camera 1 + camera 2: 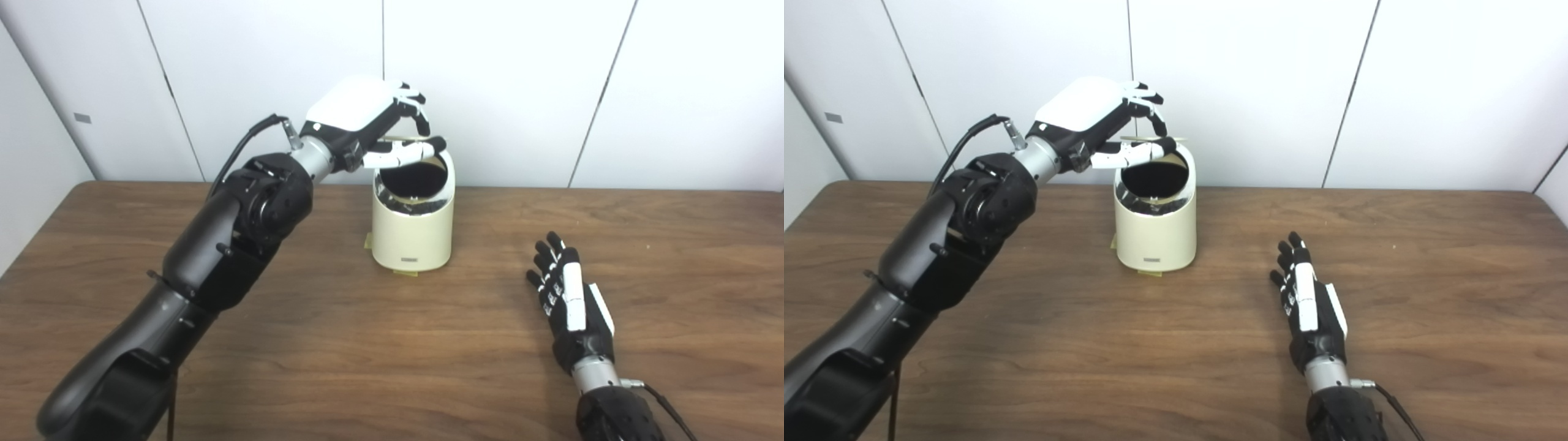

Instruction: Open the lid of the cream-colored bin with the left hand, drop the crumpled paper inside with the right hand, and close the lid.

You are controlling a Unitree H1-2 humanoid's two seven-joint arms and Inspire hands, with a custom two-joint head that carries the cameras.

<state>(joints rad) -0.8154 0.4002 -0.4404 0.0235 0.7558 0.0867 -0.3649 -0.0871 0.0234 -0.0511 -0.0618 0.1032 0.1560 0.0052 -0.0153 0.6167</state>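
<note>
The cream-colored bin [413,236] stands upright at the back middle of the wooden table [343,343]. Its top is open and the inside looks dark. My left hand [367,119] is above the bin's rim, fingers and thumb part open at the thin cream lid [401,139], which is raised and seen edge-on. My right hand [572,306] lies low over the table to the right front of the bin, fingers straight and apart, holding nothing. No crumpled paper shows in either view.
Yellowish tape [405,272] shows under the bin's front edge. A white panelled wall [551,92] runs close behind the table. My left arm [239,226] reaches across the table's left half.
</note>
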